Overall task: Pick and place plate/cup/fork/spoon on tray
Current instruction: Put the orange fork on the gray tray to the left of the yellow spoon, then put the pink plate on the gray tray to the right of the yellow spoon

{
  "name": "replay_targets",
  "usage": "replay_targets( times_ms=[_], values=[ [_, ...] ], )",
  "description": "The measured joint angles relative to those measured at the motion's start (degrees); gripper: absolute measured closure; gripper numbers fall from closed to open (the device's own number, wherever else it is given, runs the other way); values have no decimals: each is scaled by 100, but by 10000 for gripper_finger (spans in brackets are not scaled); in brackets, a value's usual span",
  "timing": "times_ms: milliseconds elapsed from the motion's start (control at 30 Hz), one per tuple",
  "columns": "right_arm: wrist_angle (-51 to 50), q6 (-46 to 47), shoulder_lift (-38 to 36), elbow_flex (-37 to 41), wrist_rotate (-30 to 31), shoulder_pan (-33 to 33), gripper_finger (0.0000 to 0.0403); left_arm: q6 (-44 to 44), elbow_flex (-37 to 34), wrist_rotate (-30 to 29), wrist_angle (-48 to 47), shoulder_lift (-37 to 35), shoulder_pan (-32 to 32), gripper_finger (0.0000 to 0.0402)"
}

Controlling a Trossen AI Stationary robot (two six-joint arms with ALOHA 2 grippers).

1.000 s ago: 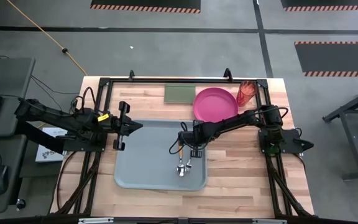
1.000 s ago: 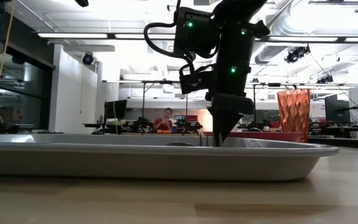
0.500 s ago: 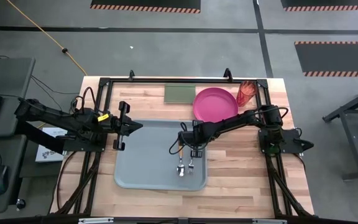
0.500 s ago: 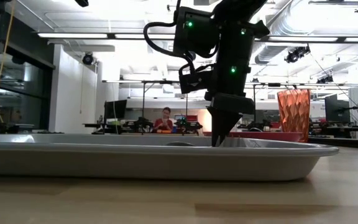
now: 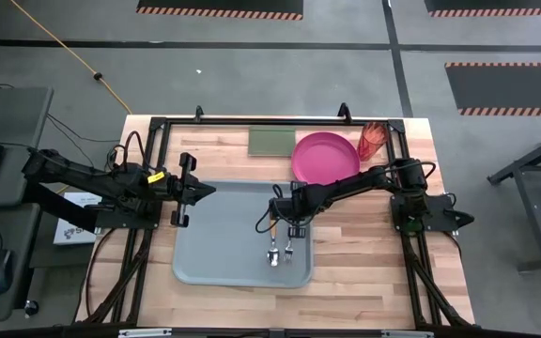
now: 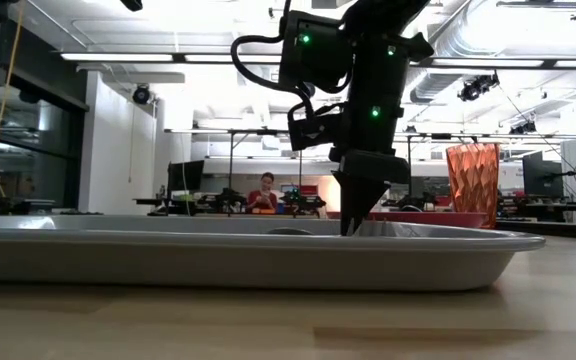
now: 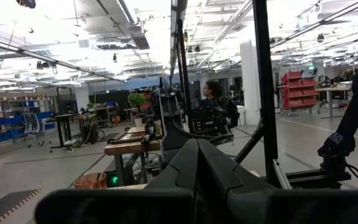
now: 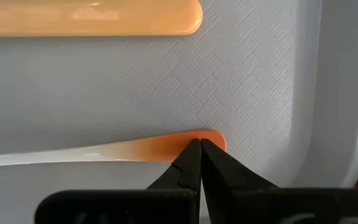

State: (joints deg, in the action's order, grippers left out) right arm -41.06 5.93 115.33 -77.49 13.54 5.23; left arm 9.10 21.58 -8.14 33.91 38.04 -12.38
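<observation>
The grey-blue tray (image 5: 214, 253) lies at the table's middle. On it lie the spoon (image 5: 272, 252), with an orange-yellow handle (image 8: 92, 17), and beside it the fork (image 5: 288, 249), whose red-orange handle fades to pale. My right gripper (image 8: 199, 144) is shut and points down into the tray at the fork handle's end; it also shows in the high view (image 5: 292, 231) and the low view (image 6: 348, 230). The pink plate (image 5: 326, 157) and the red-orange cup (image 5: 372, 141) stand on the table at the far right. My left gripper (image 5: 210, 191) is shut and empty over the tray's far left corner. My right gripper comes from above, pointing down, with its shut fingertips (image 8: 191, 155) over the free end of the fork's handle (image 8: 213, 138). The handle lies flat on the tray floor. Whether the tips touch it or stand just above it, I cannot tell.
A flat green rectangle (image 5: 272, 141) lies at the far edge, left of the plate. The black frame rails (image 5: 158, 127) run around the table. The tray's raised rim (image 6: 448, 240) stands between the low camera and the cutlery. People sit in the room behind.
The fork's tine end now lies a little apart from the spoon, toward the table's right. My right gripper has stayed over the handle's end.
</observation>
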Motion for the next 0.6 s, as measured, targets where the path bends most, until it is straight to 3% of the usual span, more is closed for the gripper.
replay_targets(
  times_ms=[333,600],
  values=[
    [-13,-202,-28,0,-1,0,394,1,0,1,0,-1,0,402],
    [-292,-179,-516,-87,4,4,307,2,0,2,-11,-2,0,402]
  ],
)
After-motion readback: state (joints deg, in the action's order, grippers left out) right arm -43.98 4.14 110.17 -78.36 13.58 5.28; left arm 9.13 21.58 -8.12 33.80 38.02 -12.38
